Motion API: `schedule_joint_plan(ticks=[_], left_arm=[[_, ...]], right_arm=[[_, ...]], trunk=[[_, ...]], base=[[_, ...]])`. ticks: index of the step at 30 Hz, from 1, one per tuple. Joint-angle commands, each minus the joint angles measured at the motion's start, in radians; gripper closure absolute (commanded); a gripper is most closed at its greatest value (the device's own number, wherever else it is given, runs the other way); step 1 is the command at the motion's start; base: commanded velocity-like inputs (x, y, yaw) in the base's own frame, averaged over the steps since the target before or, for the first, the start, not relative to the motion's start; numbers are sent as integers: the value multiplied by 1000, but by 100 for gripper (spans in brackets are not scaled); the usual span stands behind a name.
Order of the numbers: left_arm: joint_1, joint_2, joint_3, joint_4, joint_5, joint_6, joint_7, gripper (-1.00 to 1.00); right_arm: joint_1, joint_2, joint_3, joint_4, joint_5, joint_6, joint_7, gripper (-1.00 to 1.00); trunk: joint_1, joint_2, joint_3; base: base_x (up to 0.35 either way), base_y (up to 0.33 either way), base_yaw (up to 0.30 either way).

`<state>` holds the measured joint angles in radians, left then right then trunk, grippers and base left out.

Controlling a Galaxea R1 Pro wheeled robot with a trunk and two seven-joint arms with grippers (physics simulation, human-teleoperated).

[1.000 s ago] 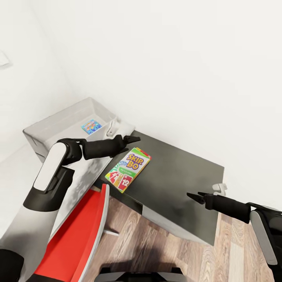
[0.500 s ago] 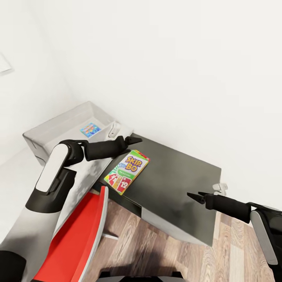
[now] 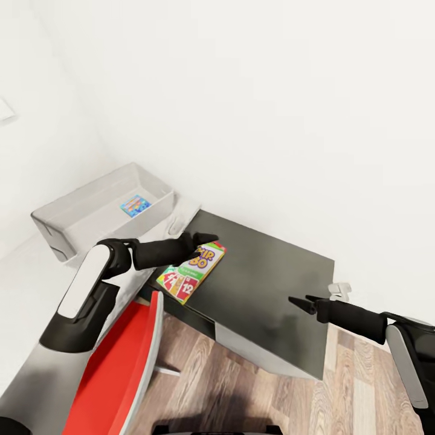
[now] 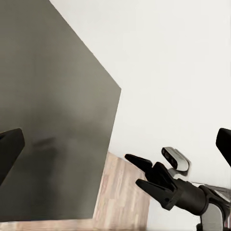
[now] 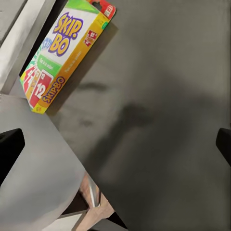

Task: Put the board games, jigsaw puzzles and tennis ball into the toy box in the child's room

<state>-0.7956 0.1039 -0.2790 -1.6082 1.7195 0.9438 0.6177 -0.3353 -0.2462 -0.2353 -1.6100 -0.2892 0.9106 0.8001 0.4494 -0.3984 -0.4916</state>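
So the Skip-Bo box is lying flat on the dark cabinet top, right at the cabinet's edge nearest the pale table, and it looks like one end sits slightly propped against that higher tabletop (going by the right wrist view, hard to be sure). The toy box is on the table just past the cabinet's corner, with one small blue game already inside it.

The left gripper hangs right over the far end of the Skip-Bo box, and in its own wrist view the two fingertips sit at opposite edges, so spread wide with nothing between them. The right gripper hovers over the cabinet's opposite side, well apart from the game, fingers also splayed in its own camera and holding nothing.

How it'll handle, my guess: thin cardboard, light, fairly stiff but easy to dent, and glossy print means slippery. Lying flat it gives no real lip to pinch from above. I'd go for the long edges across the narrow width, or use that raised end by the table to get a finger under it. Squeeze gently, and keep it level since a light flat box can twist in a two-finger hold.
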Motion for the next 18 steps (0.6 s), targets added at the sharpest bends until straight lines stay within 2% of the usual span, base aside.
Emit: schedule_joint_plan(ticks=[1,4,7,8,10,15,18], left_arm=[[14,3,2,-1,11,-2,4,-100],[28,5,8,-1,11,-2,-5,-100],[64,14,42,-1,9,-2,-44,-100],[64,14,42,-1,9,-2,-44,-100],[82,27,68,-1,9,-1,-78,-100],[109,49,93,-1,8,0,-133,-100],[127,72,107,-1,6,0,-187,-100]], right_arm=[[-1,0,-1,0,1,3,4,-100],[-1,0,-1,0,1,3,3,-100],[0,1,0,0,1,0,4,-100],[0,1,0,0,1,0,4,-100],[0,1,0,0,1,-1,4,-100],[1,1,1,0,1,-2,4,-100],[1,2,3,0,1,-3,3,-100]], trunk=[[1,-2,0],[1,-2,5],[1,-2,10],[1,-2,12],[1,-2,15],[1,-2,23],[1,-2,28]], base=[[0,0,-75],[0,0,-75],[0,0,-75],[0,0,-75],[0,0,-75],[0,0,-75],[0,0,-74]])
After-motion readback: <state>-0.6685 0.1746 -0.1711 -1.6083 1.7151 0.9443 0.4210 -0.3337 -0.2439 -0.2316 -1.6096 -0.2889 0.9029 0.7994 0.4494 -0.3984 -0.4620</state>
